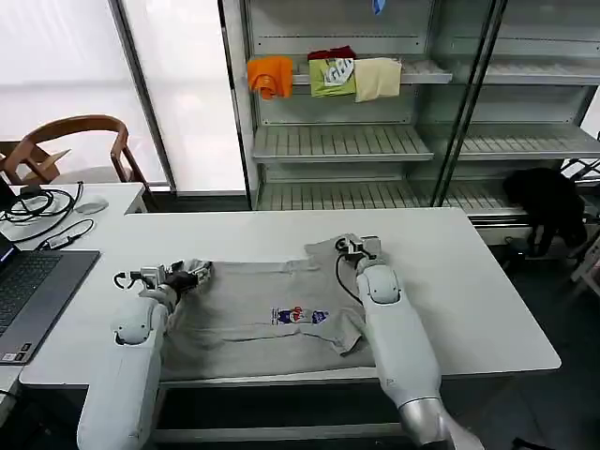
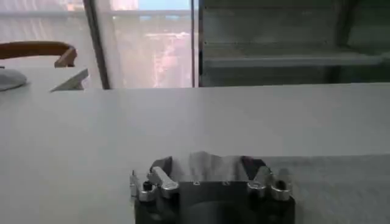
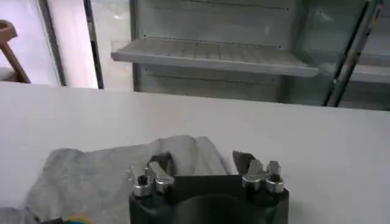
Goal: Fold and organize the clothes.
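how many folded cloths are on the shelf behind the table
4: orange, red, green below it, cream, side by side on one shelf. More may be hidden.

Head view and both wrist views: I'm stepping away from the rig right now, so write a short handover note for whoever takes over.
Left gripper: low at the shirt's far left edge, with grey cloth between its fingers in the left wrist view, apparently pinched.
Right gripper: at the shirt's far right corner, fingers closed with a raised fold of cloth between them.
Shirt: light grey, small multicolour chest print, lying mostly flat on the white table in front of the robot.
Done: shirt laid out, grippers at its far edge.
Left: the folding itself, then putting it away.
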You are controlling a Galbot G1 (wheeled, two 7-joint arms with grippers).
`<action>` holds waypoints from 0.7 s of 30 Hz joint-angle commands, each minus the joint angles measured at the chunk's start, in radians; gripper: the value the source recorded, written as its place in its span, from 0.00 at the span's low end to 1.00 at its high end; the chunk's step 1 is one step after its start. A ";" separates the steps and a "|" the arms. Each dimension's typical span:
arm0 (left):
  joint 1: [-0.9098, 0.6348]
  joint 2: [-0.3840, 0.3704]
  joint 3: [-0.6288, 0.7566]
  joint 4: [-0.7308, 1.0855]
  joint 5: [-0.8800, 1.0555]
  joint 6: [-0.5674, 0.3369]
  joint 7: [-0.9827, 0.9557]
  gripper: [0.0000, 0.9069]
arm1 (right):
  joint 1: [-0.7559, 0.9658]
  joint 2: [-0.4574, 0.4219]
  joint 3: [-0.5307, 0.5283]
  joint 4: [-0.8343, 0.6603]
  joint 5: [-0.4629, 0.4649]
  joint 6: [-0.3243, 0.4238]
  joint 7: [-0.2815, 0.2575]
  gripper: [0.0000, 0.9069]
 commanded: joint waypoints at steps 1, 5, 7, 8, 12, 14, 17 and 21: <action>-0.014 0.000 0.014 0.014 0.018 0.008 0.017 0.02 | 0.009 0.049 -0.001 -0.017 0.009 -0.019 -0.028 0.00; -0.006 -0.001 0.016 -0.011 -0.001 0.007 0.019 0.01 | -0.020 0.049 0.000 0.043 0.044 -0.001 -0.028 0.00; -0.003 -0.003 0.015 -0.018 -0.015 -0.006 0.016 0.01 | -0.042 0.049 0.000 0.081 0.045 0.078 -0.017 0.00; -0.001 -0.004 0.013 -0.023 -0.028 -0.025 0.018 0.01 | -0.054 0.049 0.001 0.096 0.048 0.131 -0.011 0.00; 0.018 -0.008 -0.009 -0.045 -0.142 -0.184 0.025 0.01 | -0.114 0.049 0.014 0.207 0.094 0.250 0.005 0.00; 0.030 -0.006 -0.017 -0.067 -0.175 -0.214 0.023 0.01 | -0.150 0.049 0.009 0.255 0.099 0.258 0.016 0.00; 0.061 0.004 -0.031 -0.121 -0.221 -0.241 0.018 0.00 | -0.200 0.049 -0.001 0.333 0.111 0.249 0.024 0.00; 0.119 0.014 -0.056 -0.201 -0.263 -0.258 0.018 0.01 | -0.277 0.024 -0.002 0.463 0.194 0.221 0.006 0.00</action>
